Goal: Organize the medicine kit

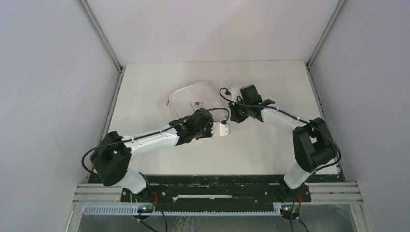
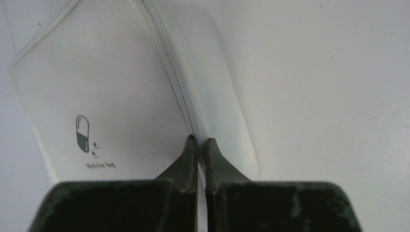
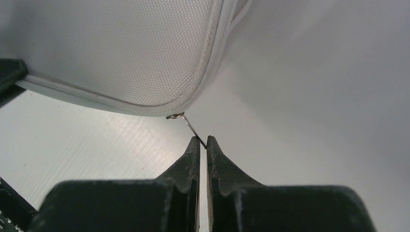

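Medicine kit point(image 1: 191, 99): closed and tilted, its near edge held up off the surface point(image 1: 251, 145), slightly toward 11 o'clock of centre, pill logo point(image 2: 82, 134) facing up.

Left gripper point(image 2: 198, 141): at the kit's 5 o'clock edge, fingers pressed together and pinching the raised seam along the case's side.

Right gripper point(image 3: 203, 141): at the kit's 3 o'clock side, fingers clamped on the end of a thin metal zip pull point(image 3: 191, 126), which runs up to the case's rounded corner.

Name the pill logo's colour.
The pill logo is dark below, white above; best in left wrist view.
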You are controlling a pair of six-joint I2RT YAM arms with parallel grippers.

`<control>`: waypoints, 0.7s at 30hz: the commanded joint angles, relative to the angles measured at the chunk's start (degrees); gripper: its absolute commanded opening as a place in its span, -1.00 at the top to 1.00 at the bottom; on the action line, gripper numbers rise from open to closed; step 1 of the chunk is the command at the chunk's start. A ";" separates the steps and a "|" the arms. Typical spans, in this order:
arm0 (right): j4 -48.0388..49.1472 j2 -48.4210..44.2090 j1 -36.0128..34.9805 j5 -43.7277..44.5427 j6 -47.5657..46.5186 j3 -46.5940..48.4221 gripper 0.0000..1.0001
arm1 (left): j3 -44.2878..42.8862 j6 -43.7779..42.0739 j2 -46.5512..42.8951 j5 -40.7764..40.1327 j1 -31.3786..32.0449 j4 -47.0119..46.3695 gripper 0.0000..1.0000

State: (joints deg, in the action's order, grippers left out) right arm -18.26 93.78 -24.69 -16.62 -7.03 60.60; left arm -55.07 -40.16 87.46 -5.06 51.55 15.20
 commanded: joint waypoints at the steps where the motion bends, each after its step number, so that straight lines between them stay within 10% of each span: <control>1: -0.06 -0.32 0.72 8.52 -0.61 2.20 1.00 | 4.18 -4.13 -5.41 1.71 0.04 11.76 0.99; 11: -0.42 0.11 0.69 12.28 -1.50 2.99 1.00 | 6.94 -9.55 -12.30 7.94 -2.84 22.80 0.99; 21: 1.32 -5.20 -0.23 -10.55 -6.39 -0.41 1.00 | 8.59 -10.63 -17.27 12.32 -7.09 22.26 0.99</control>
State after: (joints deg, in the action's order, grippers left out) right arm -19.18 93.93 -24.47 -16.23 -10.15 61.45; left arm -47.03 -51.18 71.07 2.44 47.31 33.95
